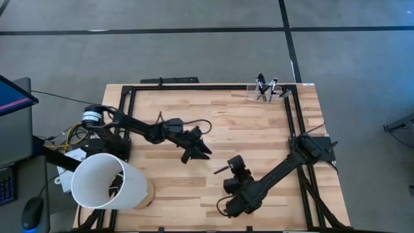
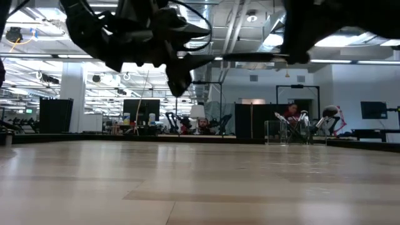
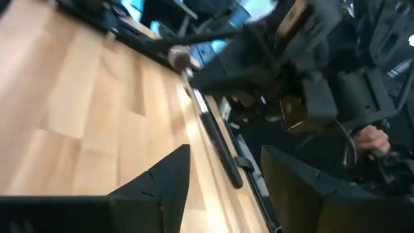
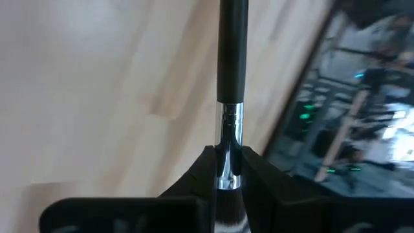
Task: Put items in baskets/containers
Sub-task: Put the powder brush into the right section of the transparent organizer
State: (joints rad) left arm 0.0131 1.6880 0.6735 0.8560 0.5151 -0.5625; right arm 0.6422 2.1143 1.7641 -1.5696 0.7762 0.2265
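Makeup brush (image 4: pixel 231 84) — one slim dark-handled brush with a silvery ferrule, pinched at the ferrule between the right gripper's (image 4: pixel 226 169) jaws; handle runs straight out ahead of them, bristle end tucked back toward the wrist. High view shows the same brush (image 1: pixel 220 169) poking out sideways from the right gripper (image 1: pixel 234 166), lifted over the middle of the worktop (image 1: pixel 259 129)

Left gripper (image 1: pixel 196 147) sits just across from that handle tip, jaws spread and empty. Its wrist view has the brush handle (image 3: pixel 217 145) lying in the gap ahead of the jaws, not yet between them. Reads as a hand-over being lined up, though that is my judgement only

Clear holder (image 1: pixel 265 94) — well beyond both sets of jaws, at the worktop's far edge by the black frame. Several brushes (image 1: pixel 262 83) already stand upright in it; low view shows the holder (image 2: pixel 275 132) with pale and dark heads sticking up, count not readable

Progress: looks far along. No other loose brushes visible on the boards around either set of jaws. The held one appears to be the last, or near it. Left to do: carry it to the holder, drop it in

Big white tub (image 1: pixel 107 181) stands in front of the left arm, no part in this so far as seen
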